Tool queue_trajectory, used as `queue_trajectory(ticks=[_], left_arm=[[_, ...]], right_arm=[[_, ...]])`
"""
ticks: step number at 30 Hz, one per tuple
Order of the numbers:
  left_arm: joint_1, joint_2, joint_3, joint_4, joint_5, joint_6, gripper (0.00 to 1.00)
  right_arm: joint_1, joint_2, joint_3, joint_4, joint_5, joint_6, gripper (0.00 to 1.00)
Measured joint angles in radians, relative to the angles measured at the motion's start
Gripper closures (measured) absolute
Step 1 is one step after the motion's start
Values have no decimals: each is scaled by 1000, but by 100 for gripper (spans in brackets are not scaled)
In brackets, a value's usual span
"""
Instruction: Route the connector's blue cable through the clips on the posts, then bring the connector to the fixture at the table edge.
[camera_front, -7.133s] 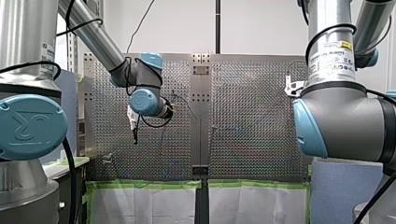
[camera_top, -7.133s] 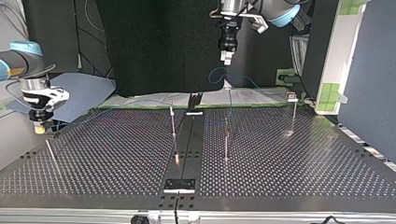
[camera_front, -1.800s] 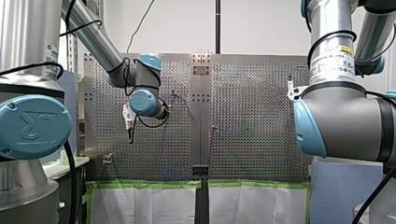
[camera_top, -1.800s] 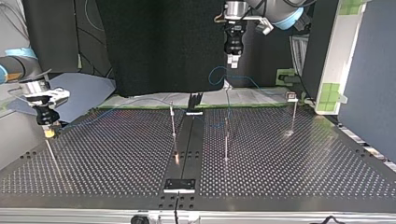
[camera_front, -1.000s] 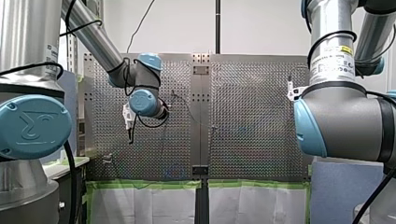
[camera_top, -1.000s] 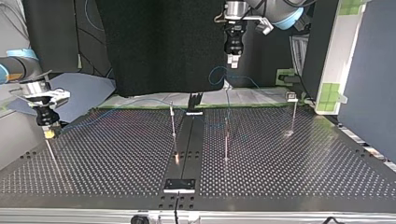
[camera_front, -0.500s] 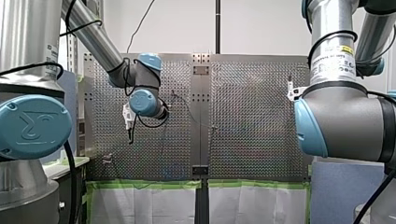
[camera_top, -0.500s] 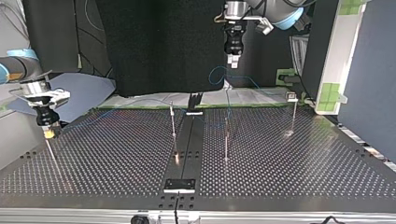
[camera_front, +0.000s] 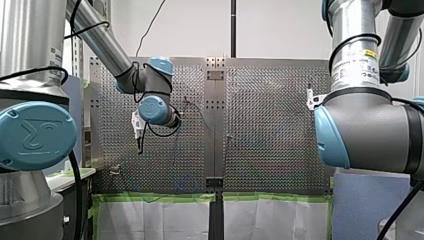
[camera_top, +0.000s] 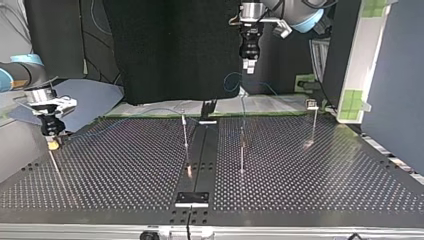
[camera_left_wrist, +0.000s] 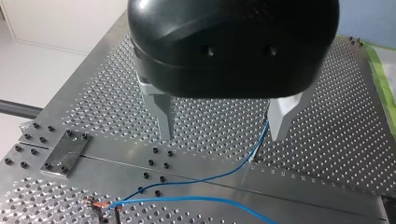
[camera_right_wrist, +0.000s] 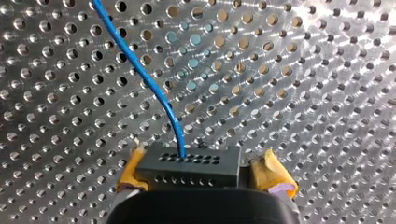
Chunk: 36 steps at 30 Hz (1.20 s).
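Two yellow pads (camera_right_wrist: 268, 173) | black boxy connector (camera_right_wrist: 189, 168) | blue cable (camera_right_wrist: 154, 88) | perforated table (camera_right_wrist: 303, 93)

Blue cable (camera_right_wrist: 148, 79), dark connector (camera_right_wrist: 189, 165), yellow gripper pads (camera_right_wrist: 268, 172), silver perforated table (camera_right_wrist: 303, 70)

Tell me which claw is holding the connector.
My right claw, yellow-padded, grips the black connector; my left claw hangs open over the blue cable.
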Motion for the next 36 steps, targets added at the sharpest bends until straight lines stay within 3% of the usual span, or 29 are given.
queue_trajectory(ticks=[16, 32, 36], left_arm=[[0, 0, 0, 2, 0, 1, 0], [-1, 0, -5, 12, 3, 2, 0], [0, 0, -7, 17, 3, 2, 0]], right_arm=[[5, 2, 0, -7, 0, 6, 0], [8, 12, 4, -31, 5, 55, 0], [5, 14, 5, -34, 10, 60, 0]])
